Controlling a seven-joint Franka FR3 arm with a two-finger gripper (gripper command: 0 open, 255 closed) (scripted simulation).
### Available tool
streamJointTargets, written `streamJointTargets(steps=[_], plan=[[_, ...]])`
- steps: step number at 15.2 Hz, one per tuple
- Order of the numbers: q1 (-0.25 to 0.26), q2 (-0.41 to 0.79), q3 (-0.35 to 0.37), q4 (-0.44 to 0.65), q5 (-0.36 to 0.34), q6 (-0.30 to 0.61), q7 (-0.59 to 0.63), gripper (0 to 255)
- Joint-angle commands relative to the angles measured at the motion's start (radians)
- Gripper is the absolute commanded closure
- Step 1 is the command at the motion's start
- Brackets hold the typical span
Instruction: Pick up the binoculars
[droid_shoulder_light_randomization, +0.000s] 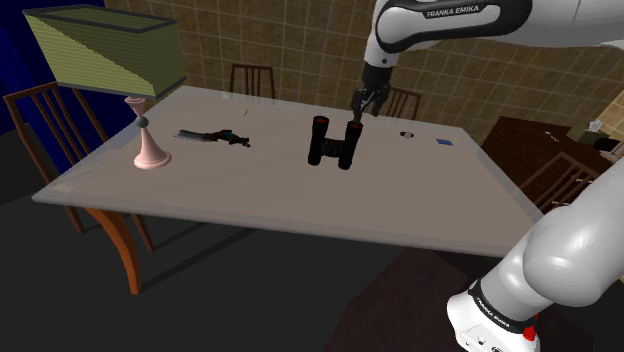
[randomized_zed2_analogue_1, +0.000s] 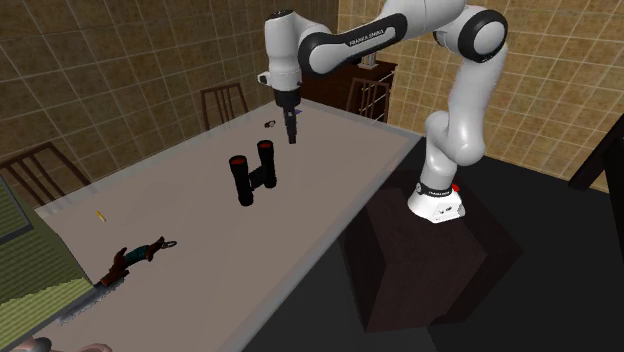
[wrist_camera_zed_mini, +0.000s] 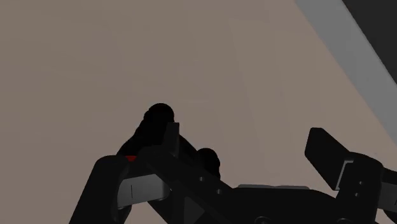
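Note:
The binoculars (droid_shoulder_light_randomization: 334, 142) are black with red rims and stand upright on their barrels near the middle of the grey table (droid_shoulder_light_randomization: 250, 190). My black gripper (droid_shoulder_light_randomization: 365, 103) hangs beside them, behind the barrel on the shoulder view's right, without touching. In the second exterior view the gripper (randomized_zed2_analogue_1: 291, 130) hovers to the right of and slightly behind the binoculars (randomized_zed2_analogue_1: 254, 172). In the wrist view the fingers (wrist_camera_zed_mini: 105, 191) stand wide apart, open, and the binoculars (wrist_camera_zed_mini: 159, 124) show dark beside one of them, not clasped.
A lamp with a pink base (droid_shoulder_light_randomization: 150, 150) and a green shade stands at the table's left end in the shoulder view. A small hand tool (droid_shoulder_light_randomization: 215, 136) lies beside it. A small dark item (droid_shoulder_light_randomization: 407, 133) and a blue item (droid_shoulder_light_randomization: 443, 142) lie farther right. Wooden chairs (droid_shoulder_light_randomization: 252, 78) surround the table.

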Motion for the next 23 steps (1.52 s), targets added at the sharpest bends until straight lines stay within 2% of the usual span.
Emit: streamJointTargets(steps=[1, 8, 13, 21, 23], plan=[[-0.001, 0.076, -0.002, 0.065, 0.006, 0.014, -0.002, 0], [-0.009, 0.358, -0.002, 0.361, 0.03, 0.012, -0.005, 0], [-0.018, 0.594, 0.0, 0.663, 0.046, -0.047, -0.004, 0], [-0.018, 0.604, 0.001, 0.577, 0.047, 0.05, -0.004, 0], [-0.018, 0.604, 0.001, 0.577, 0.047, 0.05, -0.004, 0]])
